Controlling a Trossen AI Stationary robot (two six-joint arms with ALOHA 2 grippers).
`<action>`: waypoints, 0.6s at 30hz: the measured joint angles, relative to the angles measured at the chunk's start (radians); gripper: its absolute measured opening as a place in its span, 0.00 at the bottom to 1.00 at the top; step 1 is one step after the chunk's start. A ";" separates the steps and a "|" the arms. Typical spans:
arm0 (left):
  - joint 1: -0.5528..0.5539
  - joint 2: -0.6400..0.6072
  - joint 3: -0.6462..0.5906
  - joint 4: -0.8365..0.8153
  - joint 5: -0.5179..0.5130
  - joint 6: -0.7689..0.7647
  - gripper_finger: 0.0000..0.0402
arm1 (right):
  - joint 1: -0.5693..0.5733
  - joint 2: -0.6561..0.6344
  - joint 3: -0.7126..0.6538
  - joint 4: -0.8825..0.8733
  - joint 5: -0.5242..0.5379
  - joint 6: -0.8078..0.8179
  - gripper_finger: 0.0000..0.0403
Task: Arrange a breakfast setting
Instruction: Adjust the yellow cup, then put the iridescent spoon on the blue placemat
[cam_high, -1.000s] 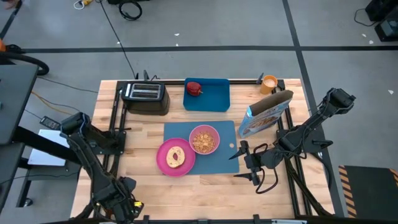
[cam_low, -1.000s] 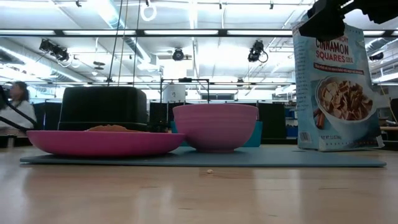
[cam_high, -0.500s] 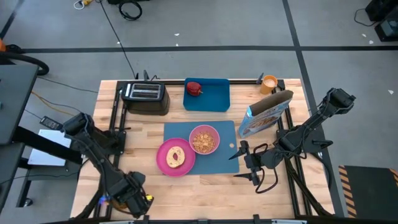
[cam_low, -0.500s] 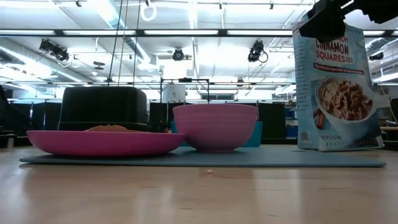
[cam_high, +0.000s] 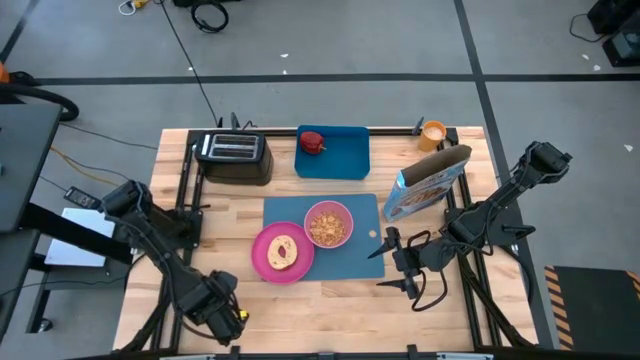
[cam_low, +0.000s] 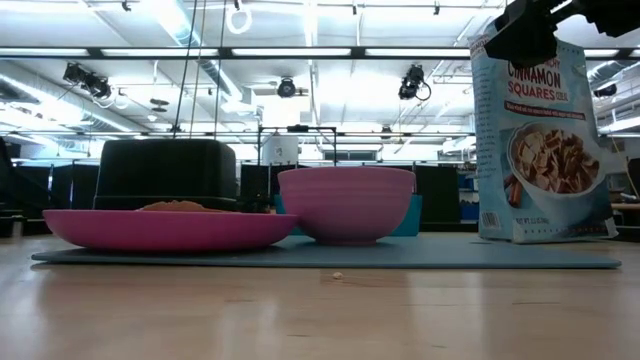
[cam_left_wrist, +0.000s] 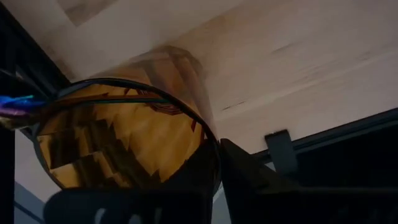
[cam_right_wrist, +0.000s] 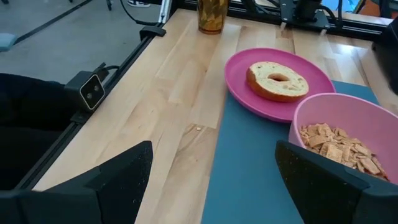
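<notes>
On the blue mat (cam_high: 356, 256) lie a pink plate (cam_high: 283, 250) with a bagel half (cam_right_wrist: 277, 79) and a pink bowl (cam_high: 328, 224) of cereal. A red apple (cam_high: 312, 142) sits on a smaller blue tray (cam_high: 345, 155). A small orange cup (cam_high: 432, 133) stands at the far right corner. My left gripper (cam_high: 225, 312) is at the near left corner, shut on an amber see-through cup (cam_left_wrist: 124, 149). My right gripper (cam_high: 386, 262) hovers open by the mat's right edge, nothing between its fingers. My left gripper has the amber cup at its rim (cam_left_wrist: 208, 155). One dark finger (cam_left_wrist: 249, 180) lies against the outside of the cup's wall; the other is inside the cup. The fingers come from above. In the right wrist view the cup's base (cam_right_wrist: 211, 28) seems to stand on the wood.
A black toaster (cam_high: 234, 155) stands at the far left. A cereal box (cam_high: 425, 185) stands upright right of the mat, close to my right arm. Black frame rails (cam_right_wrist: 93, 90) run along the table's edges. Bare wood lies between the mat and the near edge (cam_low: 320, 310).
My left gripper has gone a little toward the table's right along the near edge. Everything on the mat and my right arm have stayed where they were.
</notes>
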 joint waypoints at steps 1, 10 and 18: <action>-0.005 0.000 0.000 0.000 0.000 0.000 0.07 | 0.000 0.000 0.000 0.000 0.000 0.000 0.86; -0.053 0.001 0.000 0.020 0.005 -0.031 0.21 | 0.000 0.000 0.000 0.000 0.000 0.000 0.86; -0.097 0.000 0.019 -0.006 0.003 -0.026 0.36 | 0.000 0.000 0.000 0.000 0.000 0.000 0.86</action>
